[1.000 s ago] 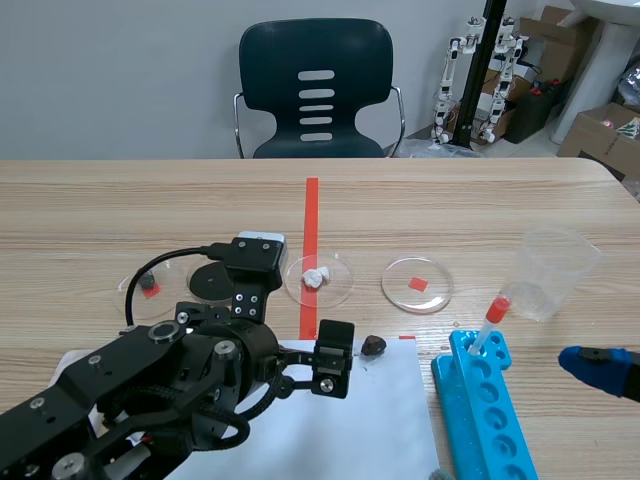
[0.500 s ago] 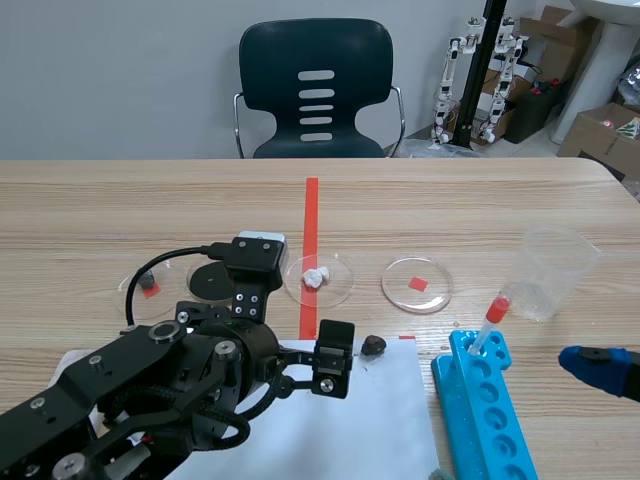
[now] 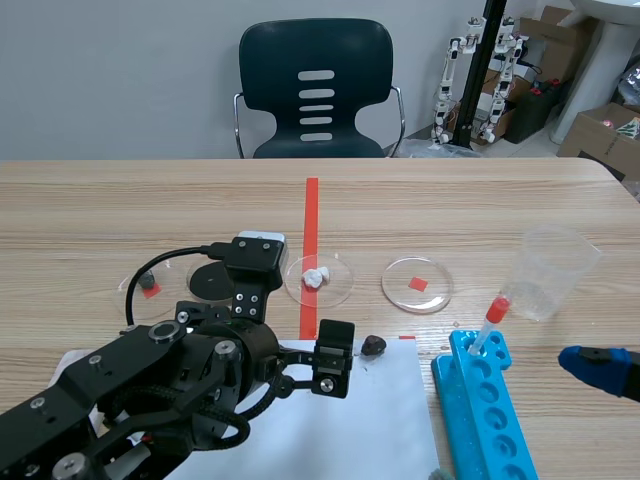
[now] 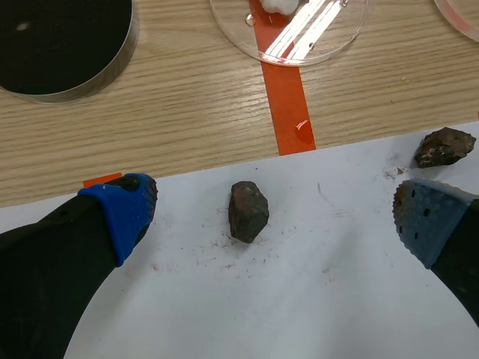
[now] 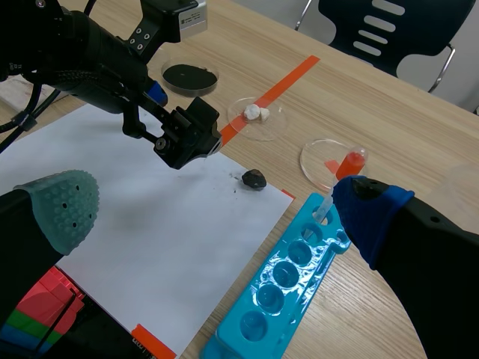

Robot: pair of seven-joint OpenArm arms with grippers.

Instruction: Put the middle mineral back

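Hovering over the white sheet (image 4: 299, 299), my left pincer (image 4: 275, 213) hung released, pads at nine and three o'clock of the brown mineral (image 4: 248, 212), which lay ungrasped on the paper. Nothing was done yet, I judged: clenching, lifting and returning it to a clear dish (image 4: 337, 34) toward twelve o'clock were all left. My right pincer (image 5: 215, 206) gaped empty above the desk (image 5: 419, 127). No writing was readable.

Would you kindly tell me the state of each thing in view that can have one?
left gripper, open, jaws either side of the brown mineral
right gripper, open, holding nothing
brown mineral, loose on the paper, ungripped
second mineral, loose at the paper's edge
middle dish, uncovered, holds a white lump
right dish, uncovered, no mineral inside
cup, upright
dropper, standing in the rack's end hole
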